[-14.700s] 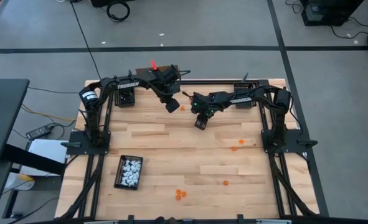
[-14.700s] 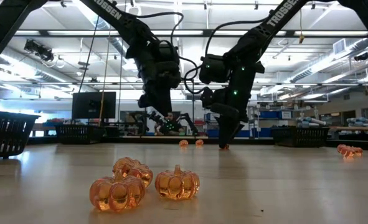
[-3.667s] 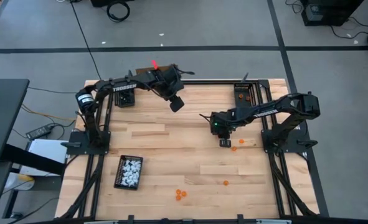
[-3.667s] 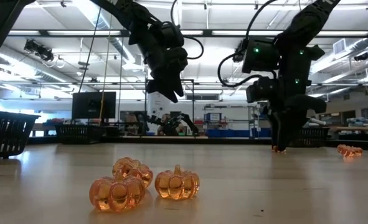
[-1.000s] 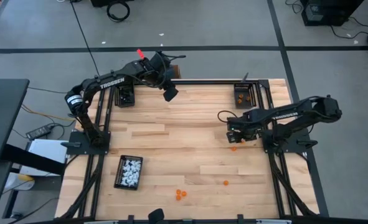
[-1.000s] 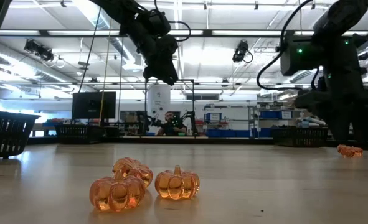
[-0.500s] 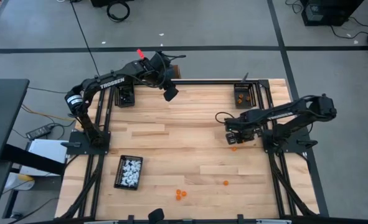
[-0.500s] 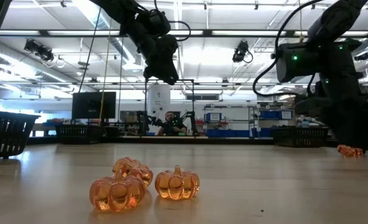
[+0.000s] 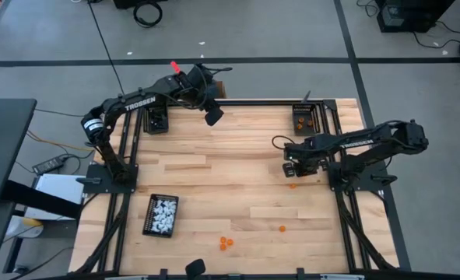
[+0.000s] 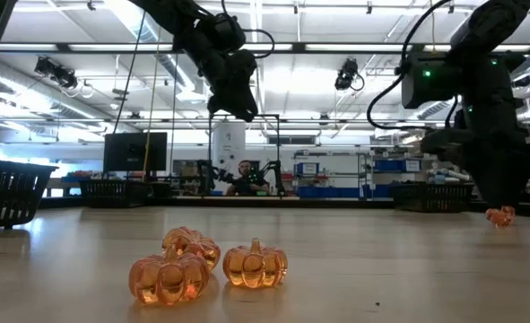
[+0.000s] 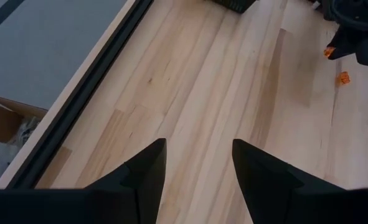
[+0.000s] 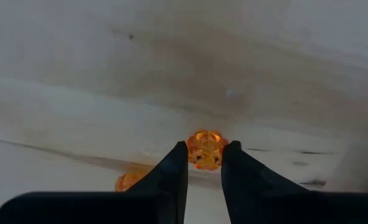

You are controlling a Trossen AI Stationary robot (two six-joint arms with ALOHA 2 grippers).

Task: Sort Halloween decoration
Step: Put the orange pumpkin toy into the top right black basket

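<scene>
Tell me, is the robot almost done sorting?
Not yet. White trinkets fill one tray, and orange ones sit in the far tray. The right end effector is pinching an orange pumpkin. Several pumpkins remain loose on the table.

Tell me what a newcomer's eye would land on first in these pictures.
First, the three orange pumpkins clustered near the table's front edge, large in the low view. Next, the right gripper down at the table's right side, its fingers closed around a single orange pumpkin. The left gripper hangs open above the back edge.
</scene>
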